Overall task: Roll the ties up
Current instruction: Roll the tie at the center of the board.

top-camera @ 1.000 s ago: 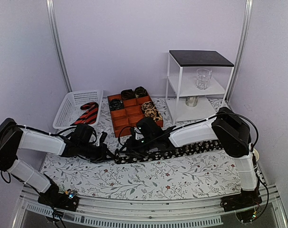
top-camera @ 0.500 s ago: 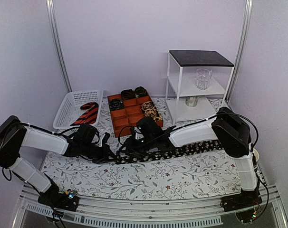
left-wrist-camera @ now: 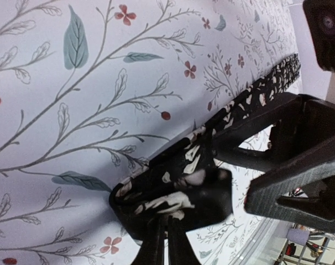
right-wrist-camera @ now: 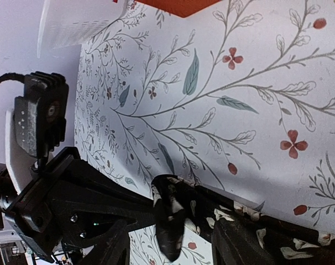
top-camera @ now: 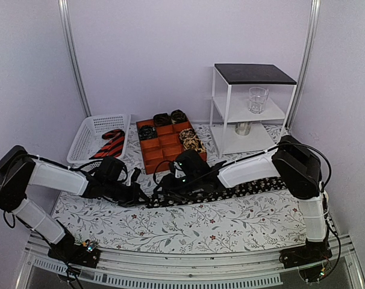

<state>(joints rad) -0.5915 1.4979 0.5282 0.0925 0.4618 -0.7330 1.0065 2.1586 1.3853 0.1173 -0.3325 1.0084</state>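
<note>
A long black tie (top-camera: 230, 191) with pale blotches lies across the flowered cloth. Its left end is folded over into a small roll (left-wrist-camera: 176, 193). My left gripper (left-wrist-camera: 167, 223) is shut on that folded end (top-camera: 152, 199), fingers pressed together on the fabric. My right gripper (right-wrist-camera: 171, 238) stands open just to the right, one finger (right-wrist-camera: 115, 248) on each side of the rolled tip (right-wrist-camera: 173, 218), not squeezing it. In the top view the two grippers, left (top-camera: 141, 194) and right (top-camera: 163, 188), meet at the tie's left end.
An orange compartment tray (top-camera: 167, 147) behind the grippers holds several rolled ties (top-camera: 190, 139). A white basket (top-camera: 92, 133) at back left holds a red-and-black striped tie (top-camera: 110, 144). A white shelf unit (top-camera: 249, 114) with a glass (top-camera: 258, 99) stands at back right.
My right gripper's jaws have spread wider around the tie's end. The left gripper has edged slightly right, still clamped on the fold.
</note>
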